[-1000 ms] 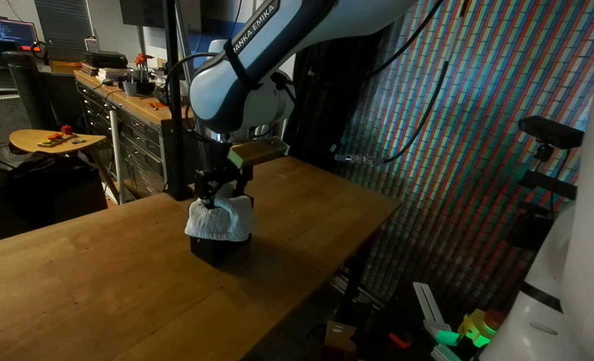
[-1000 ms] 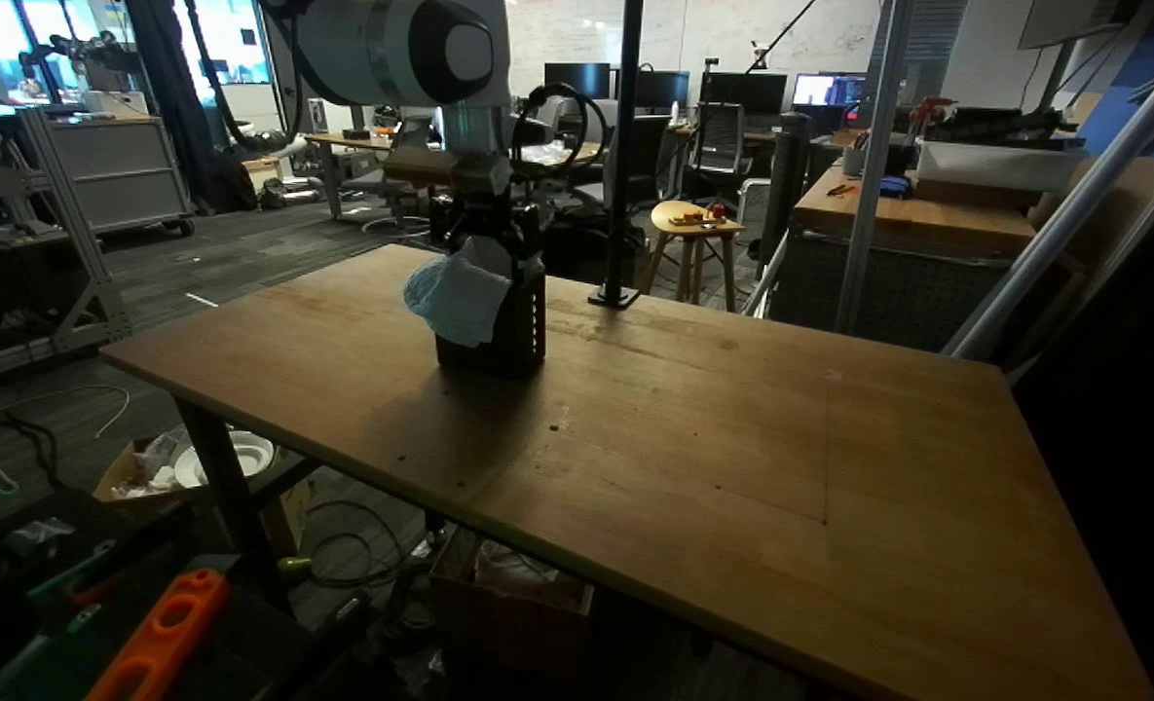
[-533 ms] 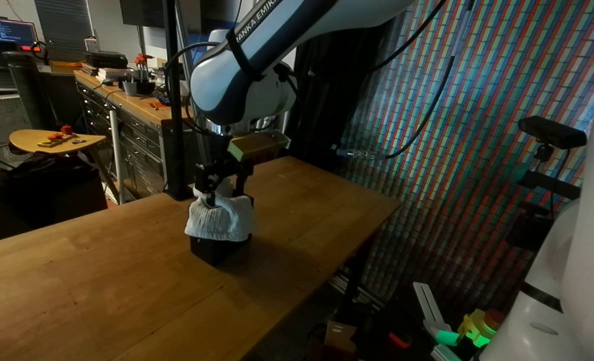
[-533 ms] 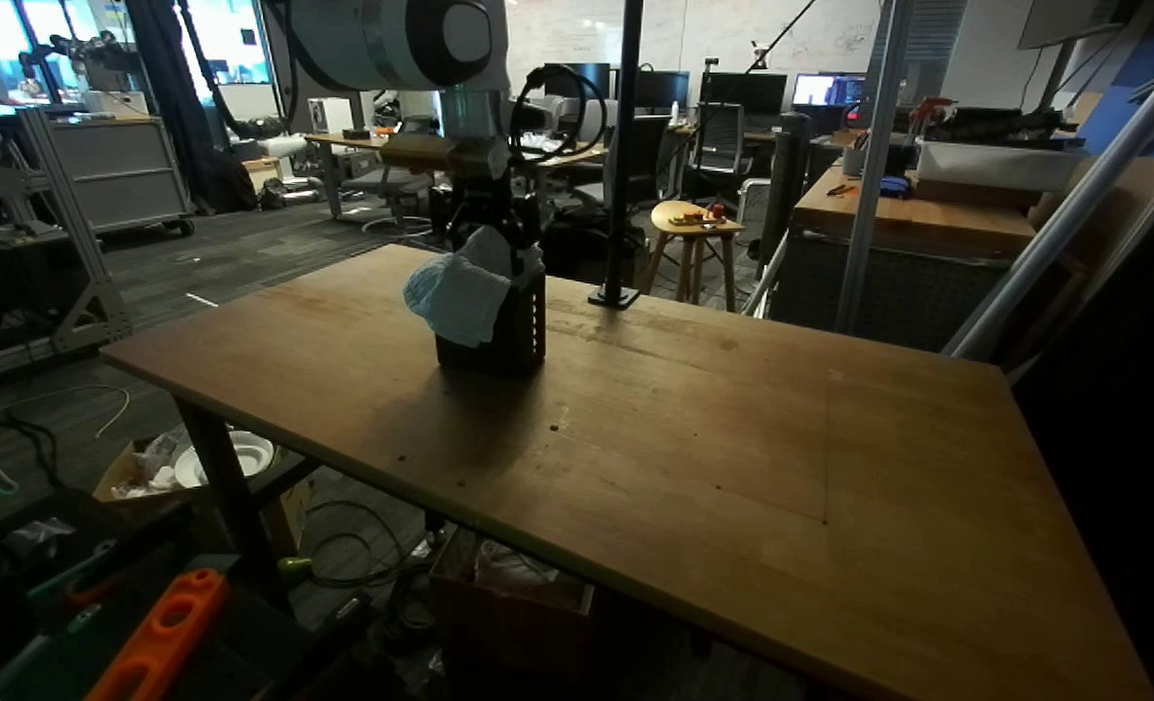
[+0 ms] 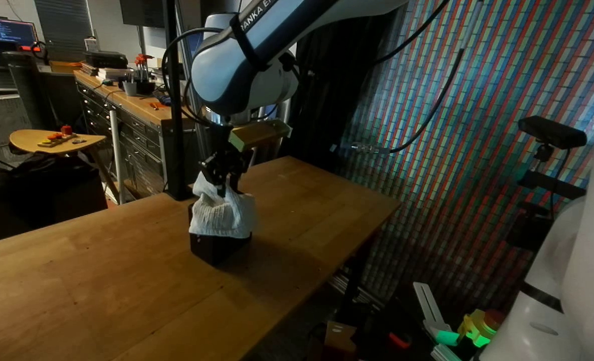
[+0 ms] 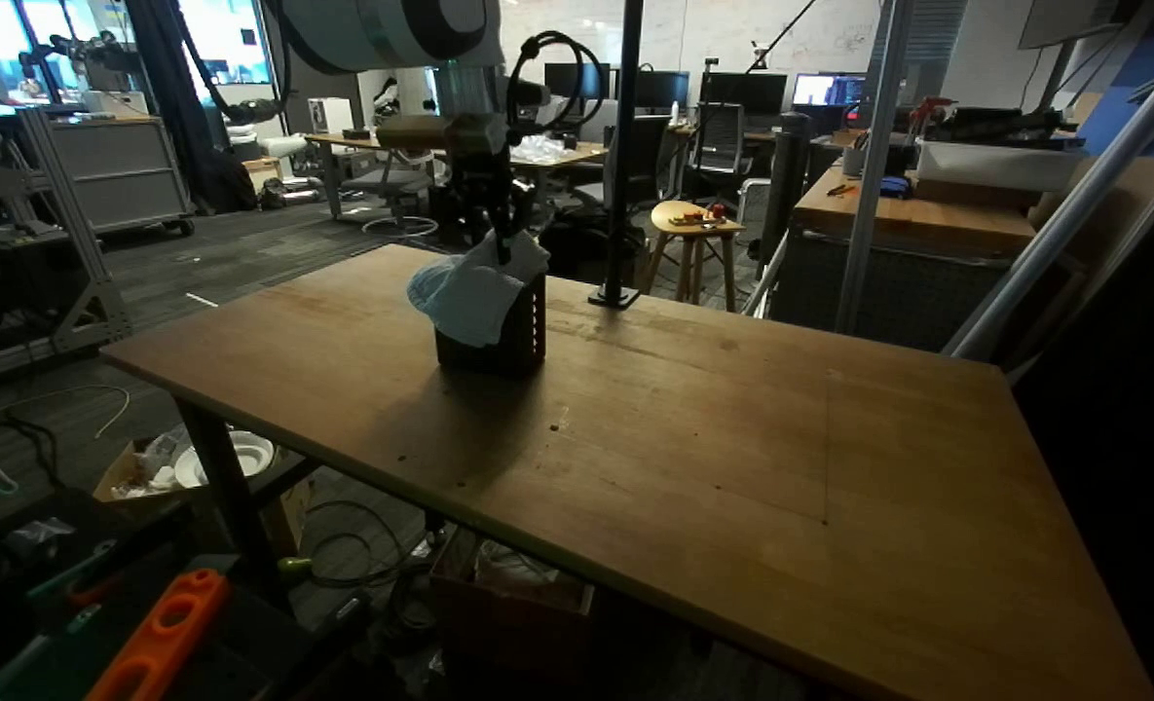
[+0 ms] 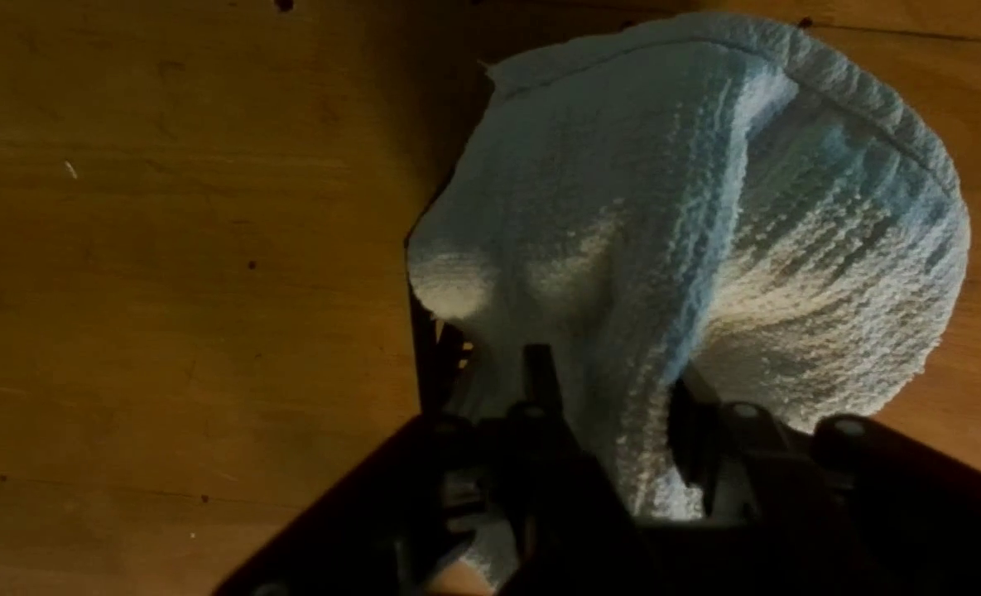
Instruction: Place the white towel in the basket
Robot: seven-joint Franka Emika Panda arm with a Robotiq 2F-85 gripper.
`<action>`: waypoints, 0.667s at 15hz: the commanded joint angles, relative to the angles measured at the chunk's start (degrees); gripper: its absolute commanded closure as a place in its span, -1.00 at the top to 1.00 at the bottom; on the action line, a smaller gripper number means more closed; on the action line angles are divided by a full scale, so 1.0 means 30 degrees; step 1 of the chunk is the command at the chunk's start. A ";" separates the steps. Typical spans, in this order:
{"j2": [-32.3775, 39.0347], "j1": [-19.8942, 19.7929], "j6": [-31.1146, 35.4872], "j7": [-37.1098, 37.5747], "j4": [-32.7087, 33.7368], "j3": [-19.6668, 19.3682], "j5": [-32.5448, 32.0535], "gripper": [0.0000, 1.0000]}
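Towel [image 5: 221,218]: white, draped over the basket [image 5: 215,250], gathered to a peak at the pincer [image 7: 614,385], spilling past the rim and hanging down outside in both exterior views; creased and hemmed in the wrist view.
Depth inside the basket: cannot tell, hidden under the folds.
Basket: black, slotted along one wall, upright on the tabletop [image 6: 781,467], largely covered by the towel.
Pincer: pointing down over the basket, set narrow, closing on a fold of the towel; dark and blurred in the wrist view.
Arm [image 5: 226,75]: pale, with dark trim, reaching in from above and angled down to the basket; fitted with a gold-coloured block [image 5: 259,135] just above the pincer.
Tabletop: wooden, flecked with small dark spots, shadowed beside the basket.
Post [image 6: 625,146]: black, upright, footed on the tabletop near the basket.
Stool [image 5: 23,139]: beyond the tabletop, bearing small red and yellow pieces [image 5: 56,138].
Workbench [image 5: 141,107]: wood-topped, also beyond the tabletop, bearing a black case [image 5: 105,59].
Backdrop [image 5: 427,200]: striped in red, green and blue, alongside the tabletop in an exterior view.
Camera [image 5: 551,131]: dark, seen against the backdrop.
Carton [image 6: 513,623]: below the tabletop.
Plate [image 6: 224,460]: white, in a box [image 6: 289,511].
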 commanded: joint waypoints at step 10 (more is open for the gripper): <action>-0.0908 0.0557 -0.0851 0.1004 -0.0083 -0.0008 -0.1338 0.70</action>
